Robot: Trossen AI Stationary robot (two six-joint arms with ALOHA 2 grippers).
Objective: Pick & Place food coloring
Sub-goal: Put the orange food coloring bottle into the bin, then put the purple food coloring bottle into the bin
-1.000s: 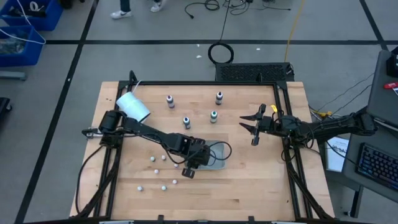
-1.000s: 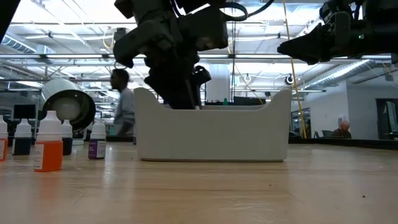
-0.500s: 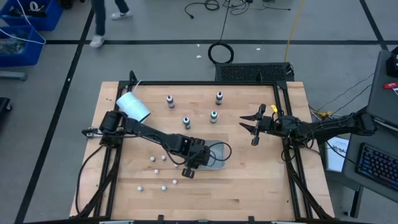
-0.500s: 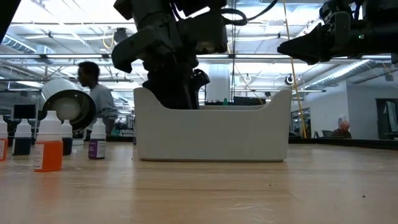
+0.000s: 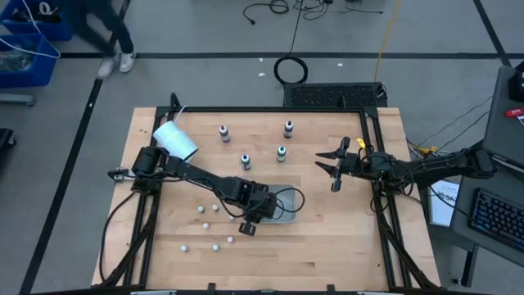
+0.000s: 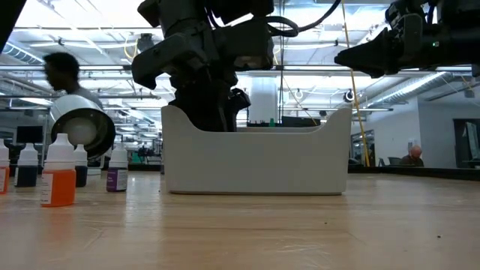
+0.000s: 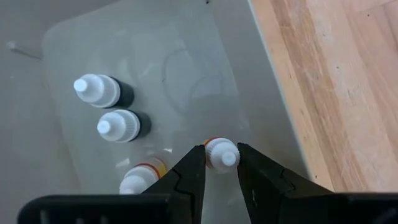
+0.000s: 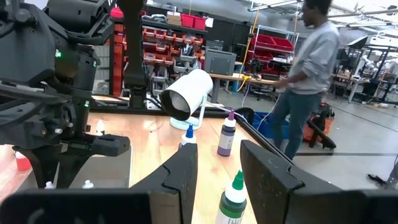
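You get even overhead light on the table (image 5: 344, 238); ceiling strips flare in the low view, and the walking person (image 5: 106, 33) smears.

Grey floor (image 5: 205, 33), red shelving (image 8: 186, 43)

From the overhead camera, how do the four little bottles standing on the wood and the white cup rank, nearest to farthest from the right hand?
From the right hand:
1. Lower right bottle and upper right bottle, on that hand's side: too close to call.
2. Lower left bottle, mid-table.
3. Upper left bottle, farther back.
4. White cup, far left edge.
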